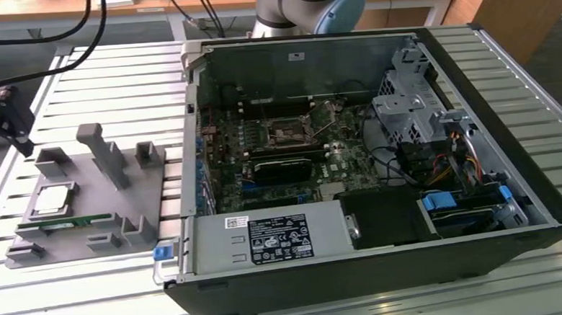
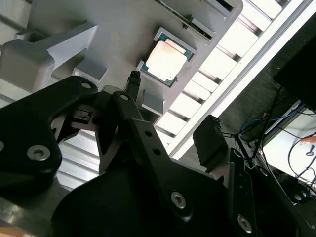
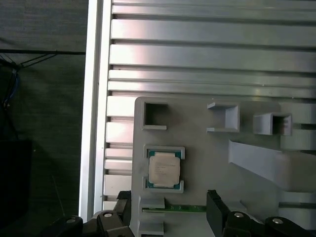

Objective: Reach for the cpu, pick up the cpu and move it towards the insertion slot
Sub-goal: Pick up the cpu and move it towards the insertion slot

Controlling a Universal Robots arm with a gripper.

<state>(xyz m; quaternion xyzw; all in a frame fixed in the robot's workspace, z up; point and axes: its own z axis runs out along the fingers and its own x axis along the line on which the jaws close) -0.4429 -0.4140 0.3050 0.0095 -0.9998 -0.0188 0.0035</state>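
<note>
**While the cpu (image 3: 164,168) sits in its holder (image 3: 197,148): collision risk**

Your case (image 1: 365,286) holds the slot (image 1: 287,132), well apart from the holder. Your gripper (image 3: 168,212) hangs wide open, empty, near the cpu. Descend off-centre and a finger (image 3: 215,212) would likely strike the pocket wall or tilt the cpu.

grey holder tray (image 1: 101,204) | green memory stick (image 1: 68,225) | open computer case (image 1: 412,273)

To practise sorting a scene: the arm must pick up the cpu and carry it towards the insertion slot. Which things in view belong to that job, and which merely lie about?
Job: cpu, insertion slot, tool.
Lying about: memory stick, grey holder, labelled metal box.
</note>
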